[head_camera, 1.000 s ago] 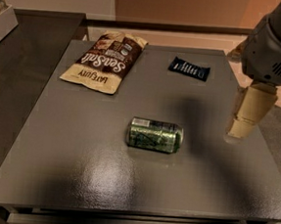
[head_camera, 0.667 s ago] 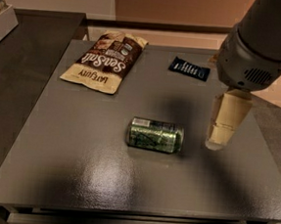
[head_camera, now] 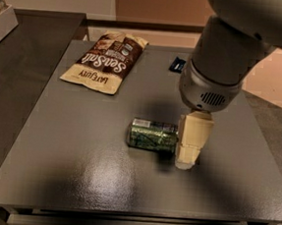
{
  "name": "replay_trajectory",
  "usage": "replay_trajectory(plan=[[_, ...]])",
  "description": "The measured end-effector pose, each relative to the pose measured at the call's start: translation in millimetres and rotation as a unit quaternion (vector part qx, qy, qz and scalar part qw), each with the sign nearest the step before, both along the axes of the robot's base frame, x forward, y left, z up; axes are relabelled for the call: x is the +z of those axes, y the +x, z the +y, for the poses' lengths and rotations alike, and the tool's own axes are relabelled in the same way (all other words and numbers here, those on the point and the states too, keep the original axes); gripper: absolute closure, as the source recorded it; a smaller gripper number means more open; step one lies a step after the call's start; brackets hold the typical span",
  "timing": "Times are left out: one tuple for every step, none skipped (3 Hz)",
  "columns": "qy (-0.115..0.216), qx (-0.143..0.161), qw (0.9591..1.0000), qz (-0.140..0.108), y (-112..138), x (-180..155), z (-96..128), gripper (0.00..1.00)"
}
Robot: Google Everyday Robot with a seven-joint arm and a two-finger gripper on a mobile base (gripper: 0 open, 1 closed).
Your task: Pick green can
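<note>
Starting far left of the gripper (head_camera: 187, 158), the snack bag (head_camera: 105, 62) is no danger. The green can (head_camera: 153, 135) lies sideways just left of it, maybe touching. The gripper is spread wide open. A bump could slide or roll the can away.

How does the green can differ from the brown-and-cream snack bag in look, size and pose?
The green can is a small shiny cylinder lying on its side; the snack bag is larger, flat, brown and cream. The gripper hangs beside the can's end, well away from the bag. Both rest on the dark table.
</note>
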State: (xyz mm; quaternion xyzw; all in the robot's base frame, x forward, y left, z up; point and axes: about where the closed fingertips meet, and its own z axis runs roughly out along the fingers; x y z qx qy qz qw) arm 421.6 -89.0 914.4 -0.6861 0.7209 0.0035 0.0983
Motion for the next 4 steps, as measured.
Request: replay_trajectory(plan=[[-0.002,0.0,0.9999,0.013,-5,-19,15,0.0],[-0.003,-0.001,0.9998,0.021,-7,-30,24,0.0],[-0.004,-0.004,0.9996,0.029,-6,-40,35,0.0],[0.0,-0.009,0.9996,0.028,-3,-44,37,0.0]])
